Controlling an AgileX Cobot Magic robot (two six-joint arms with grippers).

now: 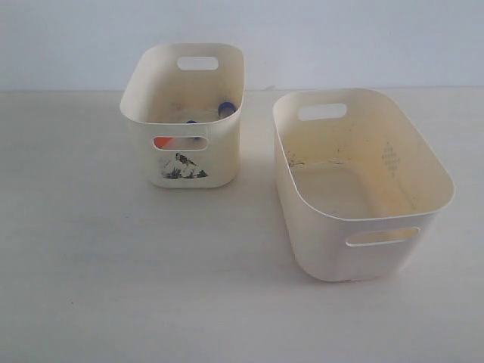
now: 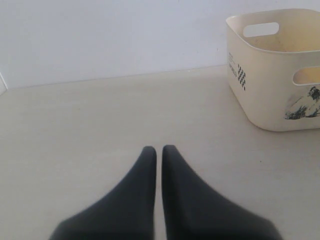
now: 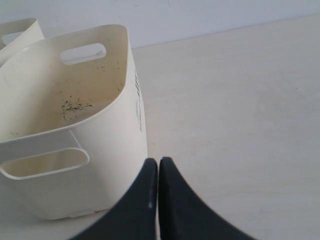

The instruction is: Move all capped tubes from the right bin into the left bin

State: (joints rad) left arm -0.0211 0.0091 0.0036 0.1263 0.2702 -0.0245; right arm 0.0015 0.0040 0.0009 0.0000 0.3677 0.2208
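while both arms are sitting off to the sides of the bins, we're seeing the capped tubes (image 1: 225, 108) lying down inside the left bin (image 1: 184, 170), the smaller one with the black-and-white sticker (image 1: 181, 166) on its front. 1 blue-capped one is leaning by the far right corner in there, another blue cap (image 1: 191, 122) is peeking just over the front rim, and an orange-red cap (image 1: 164, 142) is showing through the front slot handle. how many tubes in total, we can't tell. the right bin (image 1: 333, 249) is sitting beside it on the table (image 1: 91, 287), not touching, its floor showing bare with some dark specks. the left gripper (image 2: 159, 148) is hanging over the table with its fingers pressed together, well apart from the left bin. the right gripper (image 3: 158, 161) is pinched closed on nothing too, tips just beside the right bin's outer wall.
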